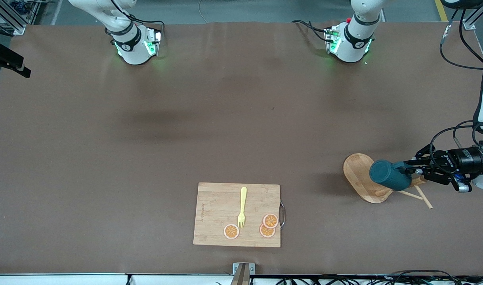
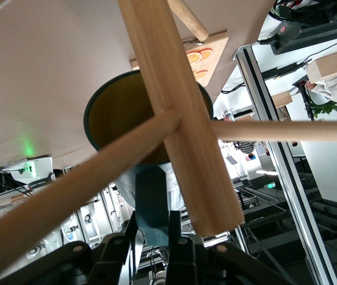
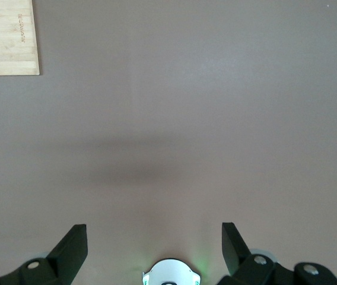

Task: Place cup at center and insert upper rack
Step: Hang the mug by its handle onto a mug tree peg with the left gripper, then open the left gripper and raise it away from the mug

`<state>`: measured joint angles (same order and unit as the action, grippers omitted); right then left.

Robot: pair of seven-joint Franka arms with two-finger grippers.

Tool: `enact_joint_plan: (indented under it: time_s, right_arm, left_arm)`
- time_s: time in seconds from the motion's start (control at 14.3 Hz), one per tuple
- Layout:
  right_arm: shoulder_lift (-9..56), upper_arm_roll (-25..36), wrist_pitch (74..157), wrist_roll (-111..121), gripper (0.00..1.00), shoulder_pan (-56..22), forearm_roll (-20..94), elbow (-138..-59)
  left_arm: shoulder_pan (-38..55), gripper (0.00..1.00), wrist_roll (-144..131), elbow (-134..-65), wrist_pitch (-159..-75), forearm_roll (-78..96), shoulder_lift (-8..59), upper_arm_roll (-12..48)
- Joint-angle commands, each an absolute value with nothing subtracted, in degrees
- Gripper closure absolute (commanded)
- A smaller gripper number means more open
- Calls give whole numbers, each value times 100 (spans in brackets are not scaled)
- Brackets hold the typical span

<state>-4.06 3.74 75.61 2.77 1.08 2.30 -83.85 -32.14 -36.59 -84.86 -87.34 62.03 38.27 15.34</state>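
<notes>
The dark teal cup (image 1: 388, 175) is held on its side over the upper rack's oval base (image 1: 358, 172), at the left arm's end of the table. My left gripper (image 1: 411, 169) is shut on the cup's handle (image 2: 152, 199), and my left gripper (image 2: 153, 224) shows the teal strip pinched between its fingers. The mustard inside of the cup (image 2: 118, 116) faces the wrist camera. The rack's round post (image 2: 180, 119) and a thin peg (image 2: 275, 130) cross in front of the cup's mouth. Two pegs (image 1: 422, 196) stick out below the hand. My right gripper (image 3: 153, 234) hangs open over bare table.
A rectangular bamboo cutting board (image 1: 213, 215) lies nearer to the front camera, mid-table. It carries a yellow fork (image 1: 242, 206) and orange slices (image 1: 231, 231). Its corner shows as the board (image 3: 5, 38) in the right wrist view. The arm bases (image 1: 132, 43) stand along the table's back edge.
</notes>
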Motion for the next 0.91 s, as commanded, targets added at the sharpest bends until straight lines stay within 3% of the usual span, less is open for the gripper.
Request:
enact_joint_plan:
  time_s: [0.0,0.14,0.28,0.35,0.42,0.49,0.84]
  right_arm:
    - [-466,308,7559,334,0,220,193,-8473]
    - [-466,308,7559,343,0,220,185,-8473]
    - [-466,308,7559,343,0,220,185,-8473]
    - [-466,308,7559,334,0,220,185,-8473]
    - [-466,308,7559,343,0,220,193,-8481]
    - [-466,308,7559,343,0,220,185,-8481]
    - [-466,308,7559,343,0,220,185,-8473]
  left_arm:
    - [-3234,93,-3507,-8332,-8587,6284,3946,1556]
    - [-3243,84,-3481,-8332,-8587,6275,3973,1556]
    - [-3243,49,-3218,-8332,-8578,6267,3973,1547]
    - [-3243,37,-3208,-8332,-8587,6258,3981,1538]
    - [-3234,12,-3208,-8332,-8587,6267,3981,1538]
    - [-3234,0,-3217,-8332,-8587,6267,3964,1538]
    - [-3173,0,-3900,-8236,-8578,6223,3245,1626]
